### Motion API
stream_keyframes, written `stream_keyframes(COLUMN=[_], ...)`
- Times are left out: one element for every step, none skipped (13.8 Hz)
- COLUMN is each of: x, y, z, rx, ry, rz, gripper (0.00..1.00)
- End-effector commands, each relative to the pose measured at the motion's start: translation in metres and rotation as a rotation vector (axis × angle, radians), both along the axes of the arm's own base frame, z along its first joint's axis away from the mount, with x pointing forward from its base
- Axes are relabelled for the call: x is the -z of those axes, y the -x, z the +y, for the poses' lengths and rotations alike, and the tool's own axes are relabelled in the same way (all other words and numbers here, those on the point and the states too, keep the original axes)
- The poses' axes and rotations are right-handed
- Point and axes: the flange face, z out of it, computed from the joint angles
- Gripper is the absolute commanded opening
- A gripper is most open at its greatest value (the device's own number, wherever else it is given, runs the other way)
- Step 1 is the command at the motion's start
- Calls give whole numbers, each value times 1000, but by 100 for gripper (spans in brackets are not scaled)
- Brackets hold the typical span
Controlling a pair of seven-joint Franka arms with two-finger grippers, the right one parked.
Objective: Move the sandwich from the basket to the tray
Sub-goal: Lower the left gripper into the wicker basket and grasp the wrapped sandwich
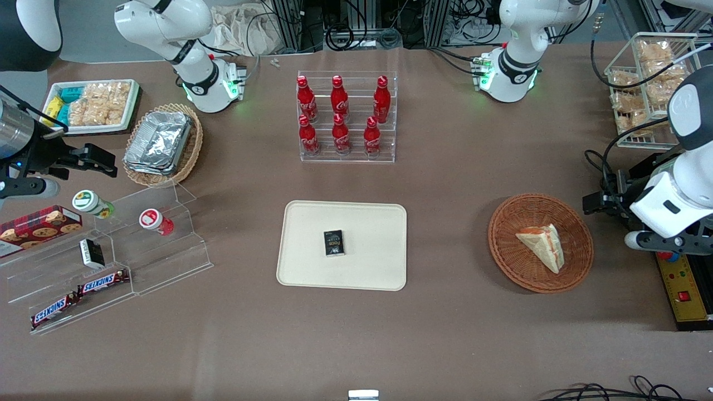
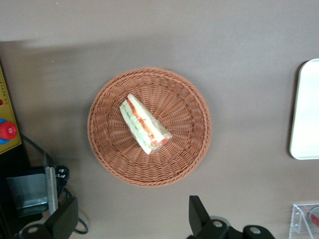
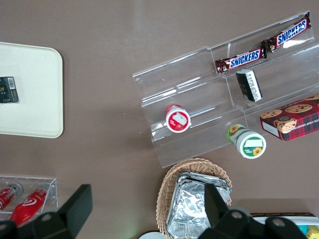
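About midway down the front view, toward the working arm's end of the table, a round woven wicker basket (image 1: 540, 243) holds the sandwich (image 1: 542, 245), a pale triangular wedge with red-orange filling along its edge. Beside it the flat cream tray (image 1: 342, 244) with rounded corners carries a small black box (image 1: 333, 243). Above the basket, the gripper (image 2: 129, 219) hangs with its dark fingers (image 2: 197, 215) spread wide, holding and touching nothing.

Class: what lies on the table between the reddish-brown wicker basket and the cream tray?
Only bare brown tablecloth between the round reddish-brown wicker basket and cream rectangular tray, front view.
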Motion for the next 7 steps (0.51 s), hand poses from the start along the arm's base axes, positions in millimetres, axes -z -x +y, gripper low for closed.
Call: stream_keyframes(x=[-5, -4, -1, 15, 29, 43, 61], y=[-2, -2, -3, -6, -7, -9, -11], z=[-4, -5, -4, -4, -2, -2, -2], rx=[-31, -33, -36, -33, -60, -113, -235], ry=[17, 15, 14, 6, -1, -12, -23], rz=[13, 15, 19, 48, 71, 78, 74], gripper=[100, 100, 100, 100, 100, 100, 100])
